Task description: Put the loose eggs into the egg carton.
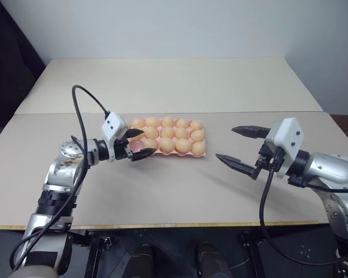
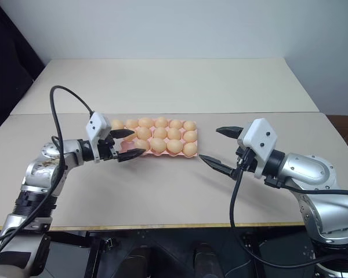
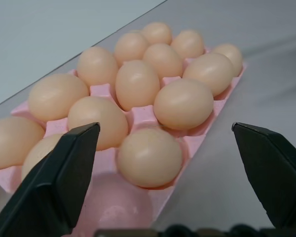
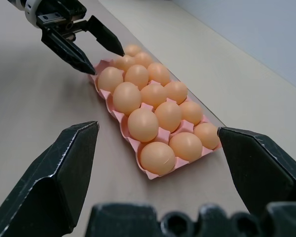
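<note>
The pale pink egg carton lies flat at the middle of the table, its cups holding several tan-orange eggs. My left gripper is open at the carton's left end, one finger on each side of the corner cups. In the left wrist view its fingers frame the nearest egg, and a bare pink cup sits just in front of that egg. My right gripper is open and holds nothing, a short way to the right of the carton. No loose eggs are in view.
The beige table has a seam across it behind the carton, with a second table beyond. A pale wall stands at the back. The front edge runs close to my arms.
</note>
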